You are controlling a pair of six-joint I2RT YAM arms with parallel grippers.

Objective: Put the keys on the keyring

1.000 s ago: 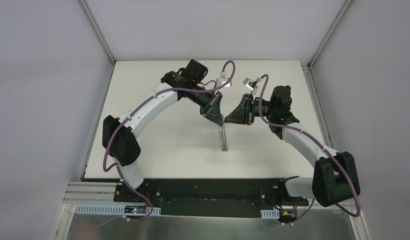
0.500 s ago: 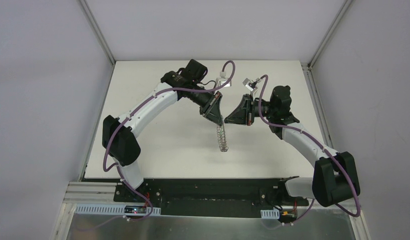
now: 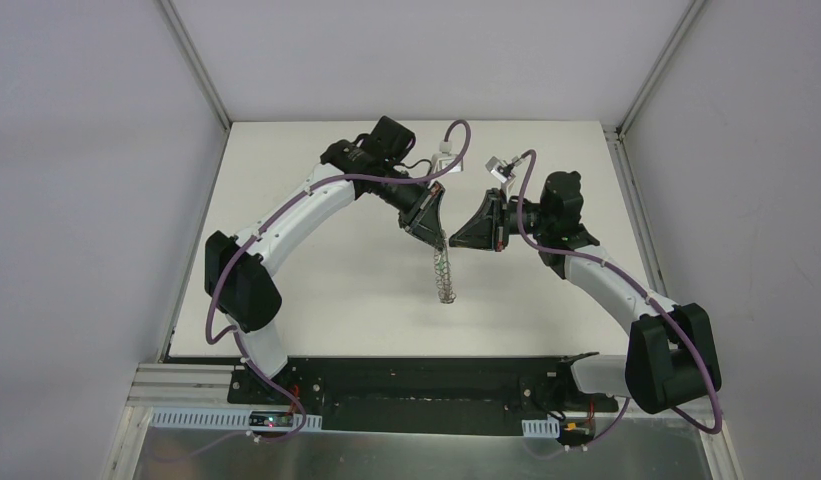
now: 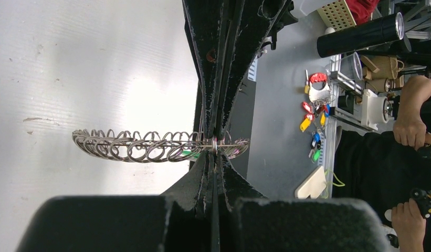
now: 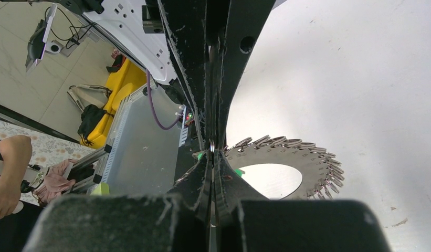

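Top view: both arms are reaching in over the middle of the table (image 3: 316, 290), pointing at each other. The left gripper (image 3: 435, 238) is angling in from the left and the right gripper (image 3: 453, 241) from the right, tips sitting just beside each other. The keyring (image 3: 444, 275) is hanging edge-on from that meeting point, running down toward the table's near edge. The key is too small to pick out here.

Left wrist: the left gripper's jaws are sitting fully closed and pinching the keyring's fringed rim. The ring is showing edge-on, sticking out mostly to one side over the white table, with a short stub on the other. The right gripper is pointing in from opposite, jaws also closed, its tip touching the same spot on the rim. A sliver of green from the key (image 4: 188, 154) is peeking out under the wire loops, just beside the pinch point. Its shaft isn't showing.

Right wrist: the right gripper's seam is sitting tight, no gap. The keyring is showing its flat face and wide hole, loops fanning round the outer edge, rim touching the tips. Green bits are showing on both sides of the right fingertips. I can't tell whether those jaws are pinching the key, a loop or nothing.
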